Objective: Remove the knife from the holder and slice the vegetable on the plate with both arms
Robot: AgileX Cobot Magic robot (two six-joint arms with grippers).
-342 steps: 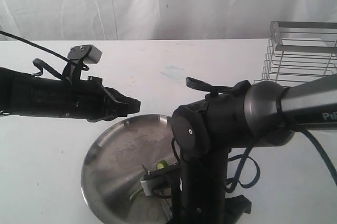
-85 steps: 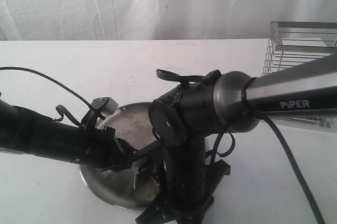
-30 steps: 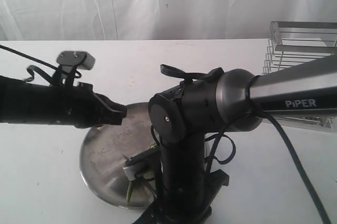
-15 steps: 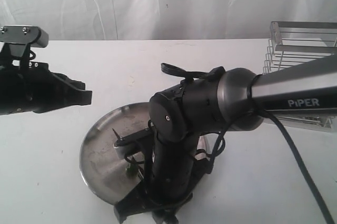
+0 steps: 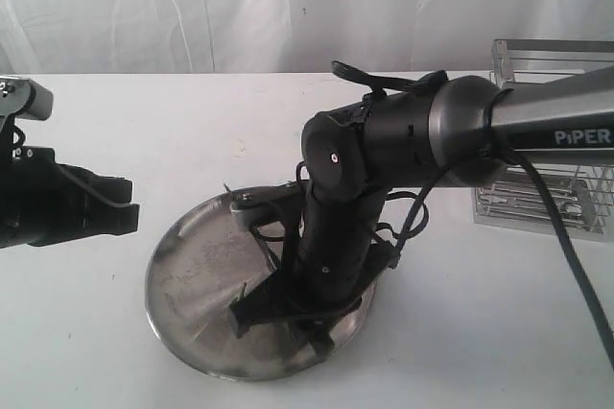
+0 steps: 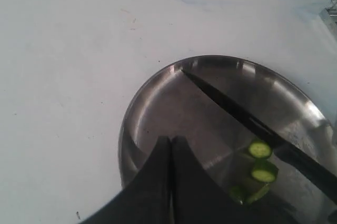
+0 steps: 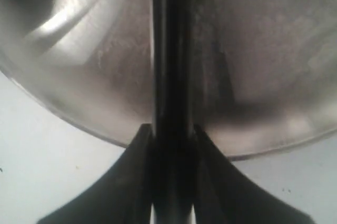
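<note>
The knife [image 6: 237,112] lies low across the steel plate [image 6: 168,103], its tip at the rim. My right gripper [image 7: 172,134] is shut on its black handle [image 7: 171,66] at the plate's edge [image 7: 253,50]. The green chili is cut: two round slices [image 6: 259,149] and a stub [image 6: 247,192] lie beside the blade. In the exterior view the right arm [image 5: 384,140] bends down over the plate [image 5: 187,265] and hides the chili. My left gripper [image 5: 125,219] hangs shut and empty, left of the plate; its closed fingertips [image 6: 171,140] point at the plate's near rim.
The silver wire holder [image 5: 547,131] stands at the far right on the white table [image 5: 240,111], behind the right arm. A white curtain closes off the back. The right arm's cable [image 5: 576,275] hangs over the table beside the holder.
My left gripper has pulled back leftward off the plate and stays shut. The right arm has swung left and back across the plate with the knife.
</note>
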